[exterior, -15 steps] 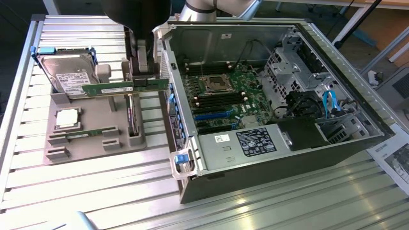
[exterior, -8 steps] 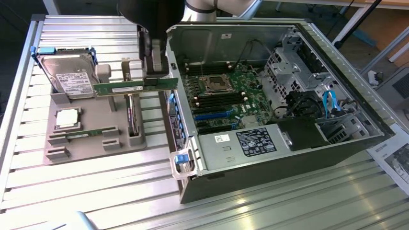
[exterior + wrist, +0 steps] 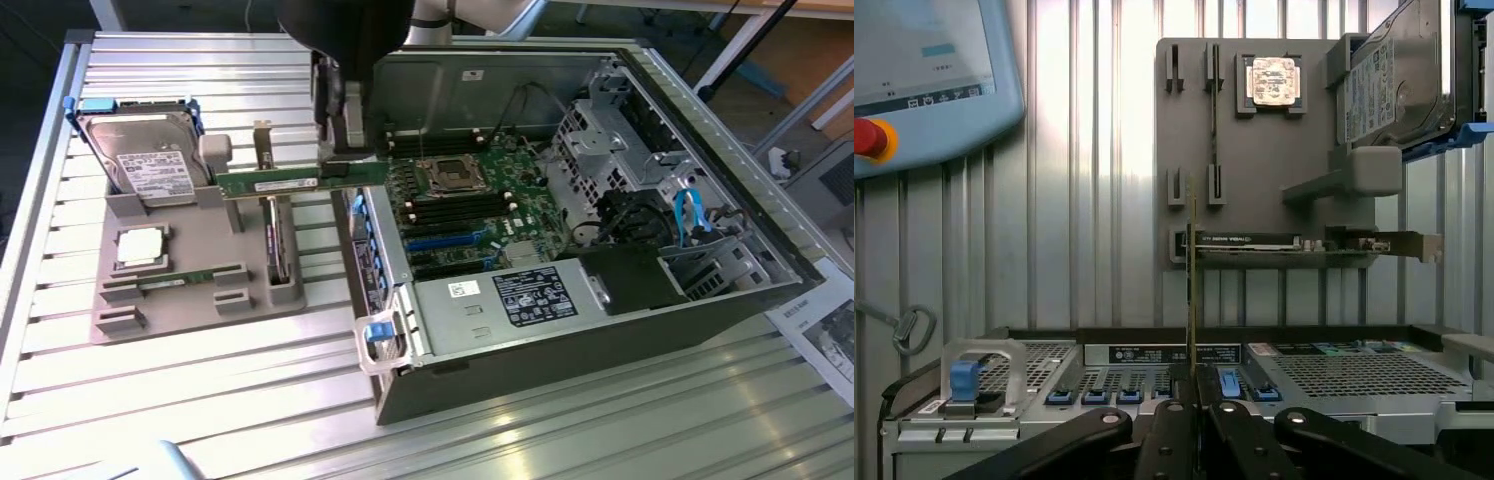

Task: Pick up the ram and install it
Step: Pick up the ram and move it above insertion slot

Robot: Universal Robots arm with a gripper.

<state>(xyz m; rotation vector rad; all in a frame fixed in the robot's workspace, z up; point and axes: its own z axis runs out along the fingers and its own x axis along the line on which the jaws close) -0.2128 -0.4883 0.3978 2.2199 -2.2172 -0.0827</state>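
Counts: 1 ram in the grip. 1 more thin green stick lies in slots of the grey fixture. Also on the fixture: 1 HDD w/ blue rails, 1 silver CPU chip, 1 expansion card w/ metal bracket, standing on edge. 1 open PC case lies on its side, mobo exposed. All sit on a slatted metal surface. 1 teach pendant in wrist view.

Tool: jaws almost closed, pinching the ram by its upper long edge, nearer the end at the exterior view's right. Ram is in the air, level, above the expansion card. Gripped end is over the case's side wall, other end over the fixture near the HDD, clear of the mobo slots. Wrist view: ram edge-on, a thin line running out from btw the fingers.
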